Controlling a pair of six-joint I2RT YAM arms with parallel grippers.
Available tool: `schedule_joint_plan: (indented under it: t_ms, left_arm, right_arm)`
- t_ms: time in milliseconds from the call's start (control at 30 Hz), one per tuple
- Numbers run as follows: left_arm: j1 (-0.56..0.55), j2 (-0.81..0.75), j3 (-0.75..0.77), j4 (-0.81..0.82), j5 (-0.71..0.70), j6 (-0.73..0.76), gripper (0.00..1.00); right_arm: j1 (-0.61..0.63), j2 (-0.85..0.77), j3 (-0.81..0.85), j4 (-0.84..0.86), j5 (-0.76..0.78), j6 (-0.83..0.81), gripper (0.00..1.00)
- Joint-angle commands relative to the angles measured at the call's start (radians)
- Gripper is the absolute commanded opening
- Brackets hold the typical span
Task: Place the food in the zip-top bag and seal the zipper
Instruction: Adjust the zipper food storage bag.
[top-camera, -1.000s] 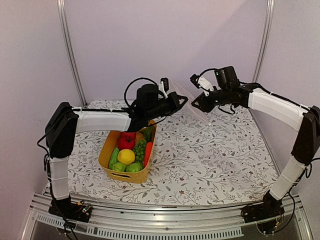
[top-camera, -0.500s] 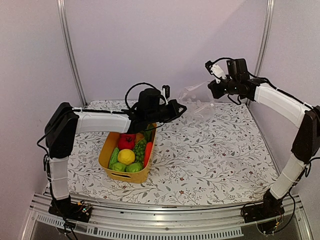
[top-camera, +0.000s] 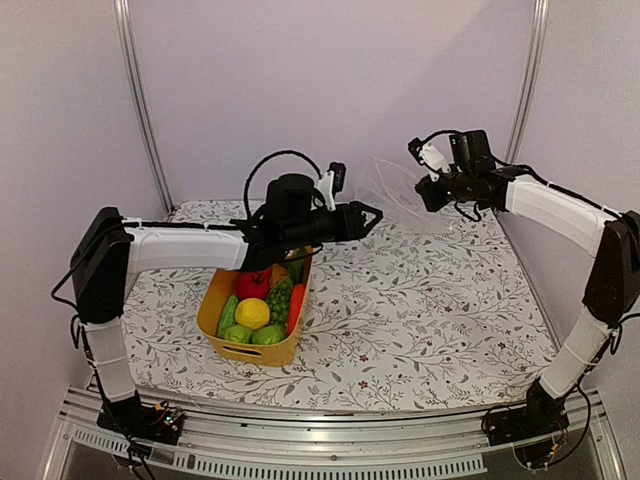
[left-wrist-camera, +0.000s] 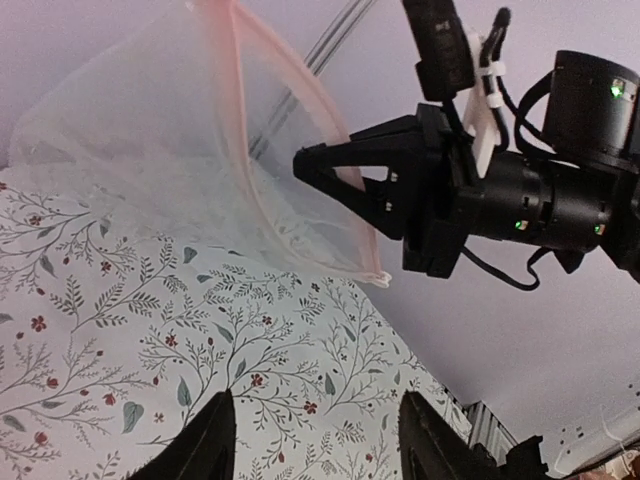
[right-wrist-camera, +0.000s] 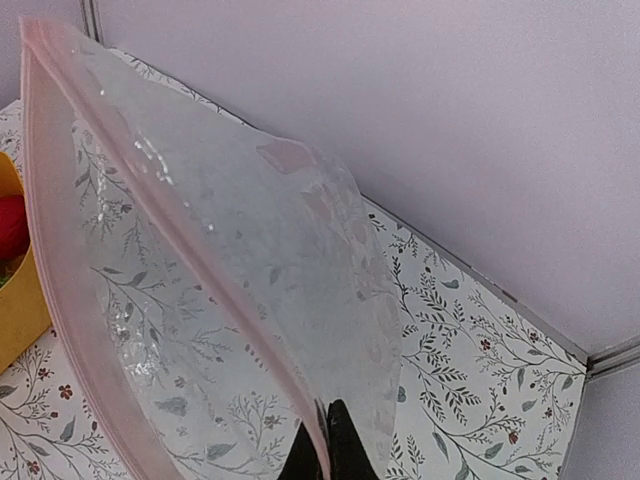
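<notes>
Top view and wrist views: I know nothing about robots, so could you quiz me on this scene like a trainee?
1. True or false: the left hand is open, apart from the clear crinkly plastic bag.
2. Where is the colourful plastic toy food? A, in the bag; B, in the yellow rectangular plastic basket; C, on the tablecloth.
3. What does the right hand pinch?
Key: 1 true; 2 B; 3 the bag's pinkish zipper strip.

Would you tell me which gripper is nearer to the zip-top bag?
Right. The right gripper is shut on the zip-top bag at its edge; the left gripper hangs open beside it, not holding it.
</notes>
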Motion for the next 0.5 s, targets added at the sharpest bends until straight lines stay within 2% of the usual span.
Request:
schedule_joint_plan:
  t_ms: [0,100,167,300,400,433,467]
  left_arm:
    - [-0.021,-0.081,0.001,-0.027,-0.009,0.218,0.54]
    - [-0.041,-0.091,0.012,-0.021,0.015,0.356,0.54]
    - [-0.052,-0.082,0.02,-0.022,-0.019,0.388,0.55]
    - [-0.052,-0.01,0.128,-0.118,-0.201,0.259,0.53]
    - [-0.053,0.057,0.207,-0.148,-0.276,0.126,0.55]
    - [-0.055,0.077,0.237,-0.152,-0.287,0.1,0.68]
    - [-0.059,0.1,0.267,-0.162,-0.308,0.071,0.95]
  right_arm:
    - [0.002,-0.026,-0.022,0.01,-0.026,-0.004,0.0]
    - [0.002,-0.027,-0.02,0.006,-0.057,-0.003,0.0]
    - [0.001,-0.029,-0.018,-0.002,-0.079,-0.003,0.0]
    - [0.003,-0.031,-0.022,-0.012,-0.109,0.007,0.0]
    - [0.01,-0.027,-0.028,-0.011,-0.119,0.016,0.0]
    - [0.013,-0.025,-0.029,-0.011,-0.12,0.017,0.0]
    - [0.018,-0.022,-0.03,-0.011,-0.119,0.017,0.0]
